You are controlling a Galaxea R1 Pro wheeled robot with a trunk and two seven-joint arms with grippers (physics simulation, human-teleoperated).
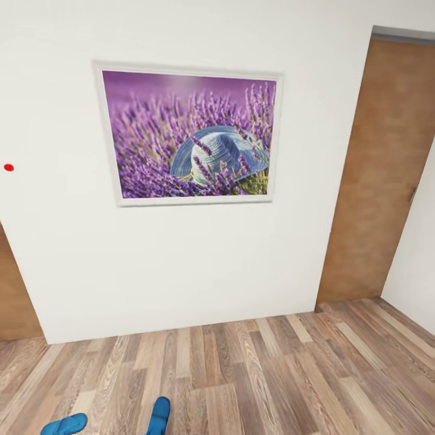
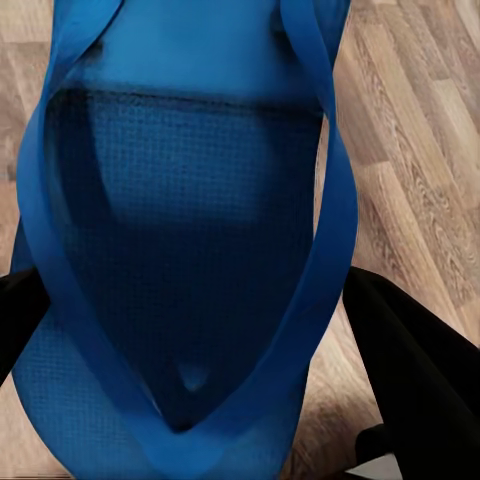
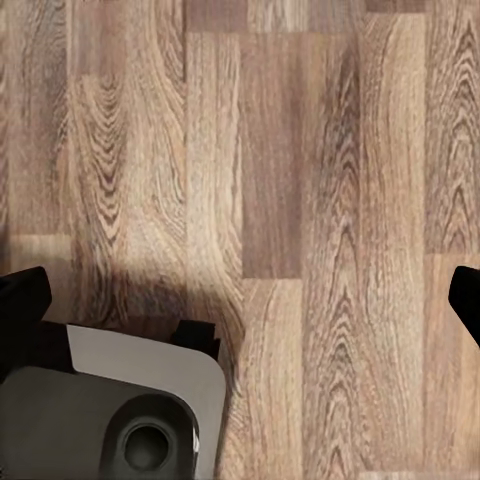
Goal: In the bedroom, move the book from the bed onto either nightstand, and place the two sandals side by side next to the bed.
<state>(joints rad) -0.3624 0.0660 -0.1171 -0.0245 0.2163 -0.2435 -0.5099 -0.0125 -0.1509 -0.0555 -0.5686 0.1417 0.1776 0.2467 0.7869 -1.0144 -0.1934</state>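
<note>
facing a plain white wall [image 1: 181, 266] of the bedroom, with a framed picture [image 1: 188, 136] of purple lavender and a blue hat hung on it. to the right, a brown wooden door [image 1: 377, 175]; at the far left, a small red dot [image 1: 8, 167] on the wall and a strip of brown wood [image 1: 15, 296] low down. below, wood-plank floor [image 1: 272, 374] in mixed browns.

at the bottom edge of the head view, two bright blue sandals: one [image 1: 64, 425] toward the left, lying flat and angled, and a second [image 1: 159, 415] a little to its right, seen narrow and standing lengthwise, apart from the first. cannot tell from this view whether either rests on the floor.

in the left wrist view, a blue sandal [image 2: 190, 230] very close to the camera, thong straps meeting at the toe post, textured sole plain to see, planks behind it. dark fingers [image 2: 420, 370] of the left gripper [image 2: 190, 400] on either side of the sandal, jaws closed around it.

in the right wrist view, bare planks [image 3: 300, 150] beneath, a grey part of the robot [image 3: 120, 420] in one corner. black fingertips [image 3: 22, 295] of the right gripper [image 3: 245, 295] at opposite edges of the frame, jaws spread wide with nothing between them.
</note>
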